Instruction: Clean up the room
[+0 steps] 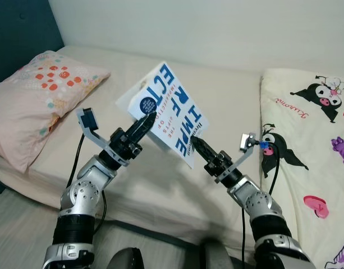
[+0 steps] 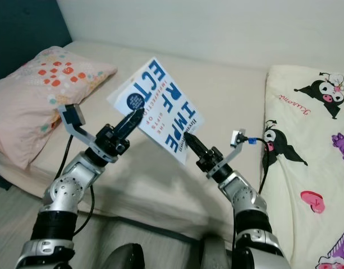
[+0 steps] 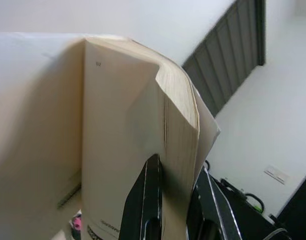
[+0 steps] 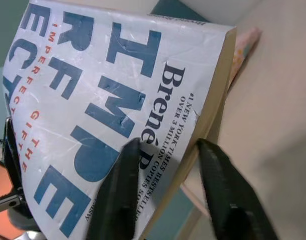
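Note:
A paperback book (image 1: 169,109) with a white cover and big blue letters hangs tilted above the bed, held at two places. My left gripper (image 1: 145,122) is shut on its near left corner; the left wrist view has the cream page block (image 3: 123,125) pinched between the black fingers (image 3: 148,200). My right gripper (image 1: 197,144) is shut on the lower right edge, at the page ends. In the right wrist view one of its fingers (image 4: 120,190) lies on the cover (image 4: 108,85) and the other sits behind the page edge.
The bed (image 1: 216,89) with a beige sheet stretches ahead. A pink patterned pillow (image 1: 37,95) lies at its left by the dark teal headboard (image 1: 20,28). A cream cartoon-print blanket (image 1: 312,145) covers the right side. Pale floor (image 1: 20,224) runs along the bed's near edge.

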